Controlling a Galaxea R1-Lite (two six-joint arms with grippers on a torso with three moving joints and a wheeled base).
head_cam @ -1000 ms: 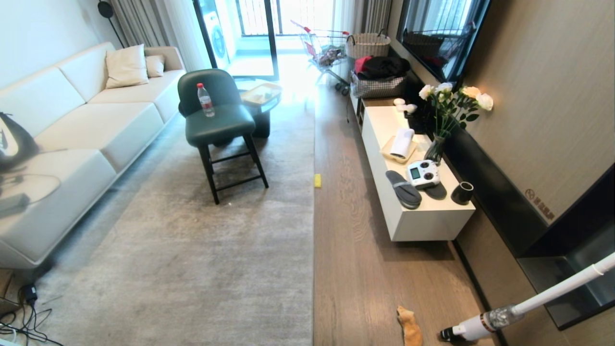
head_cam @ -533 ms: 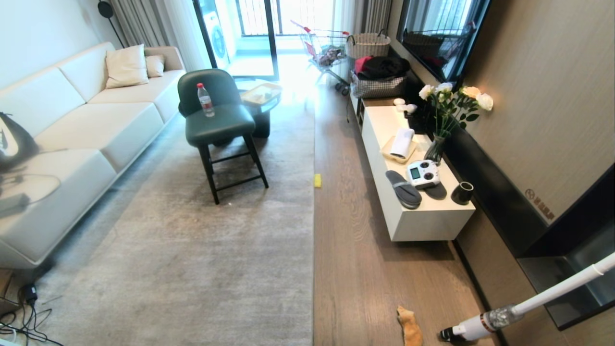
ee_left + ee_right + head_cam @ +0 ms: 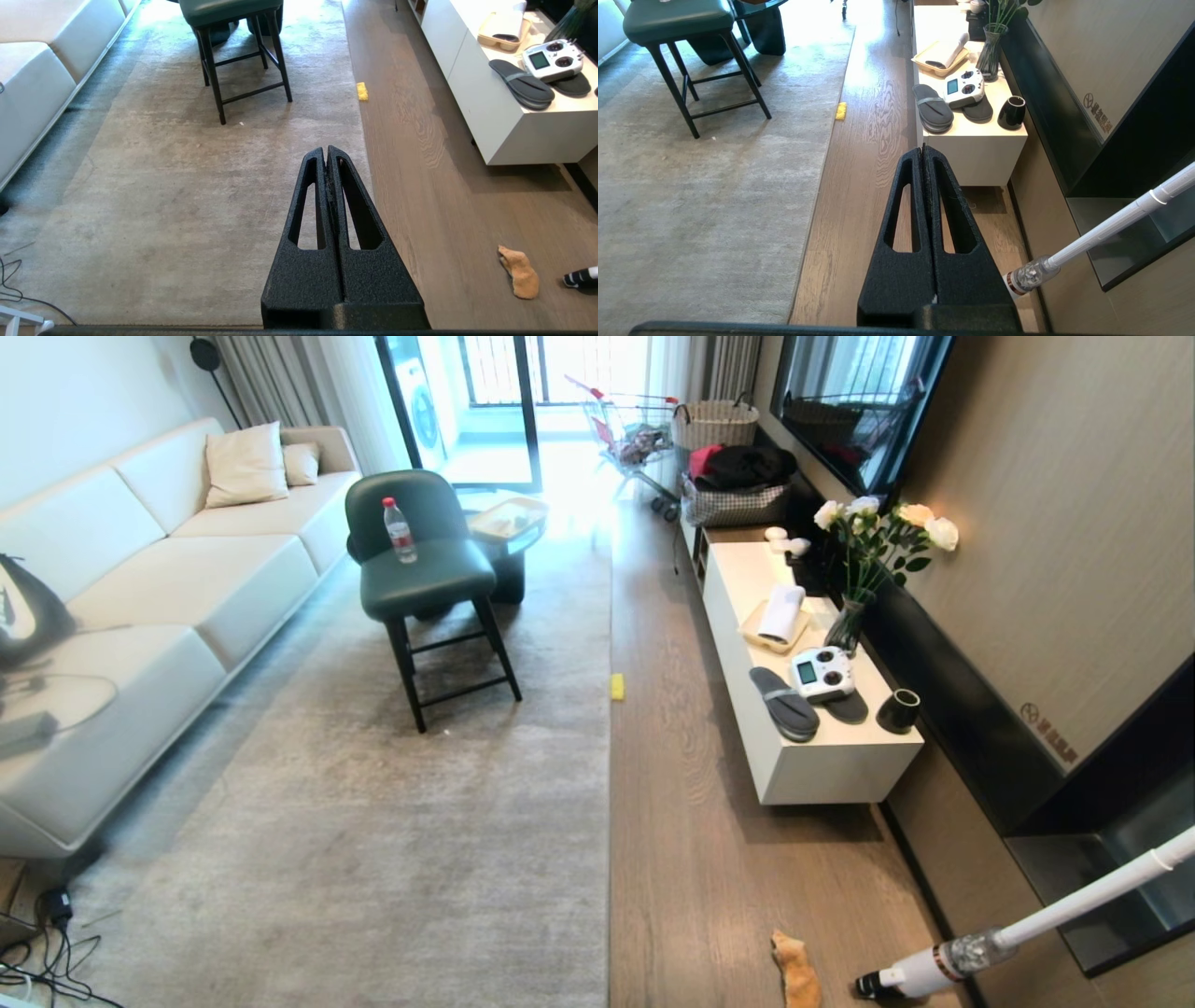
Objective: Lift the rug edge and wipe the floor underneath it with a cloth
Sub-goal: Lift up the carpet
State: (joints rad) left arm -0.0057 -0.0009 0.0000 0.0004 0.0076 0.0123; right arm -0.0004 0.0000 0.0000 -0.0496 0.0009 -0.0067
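Lying cut off at the frame edge, the cloth (image 3: 796,973); left hand (image 3: 326,150) and right hand (image 3: 923,150) clenched empty.

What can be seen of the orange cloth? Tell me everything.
The cloth is a small, soft-looking orange piece, crumpled into a long lump rather than spread flat. It lies on the bare wood-grain floor, clear of the rug, with the vacuum head close beside it but not touching. The left wrist view shows it as fuzzy, like microfibre. Nothing holds it; both grippers are shut and empty.
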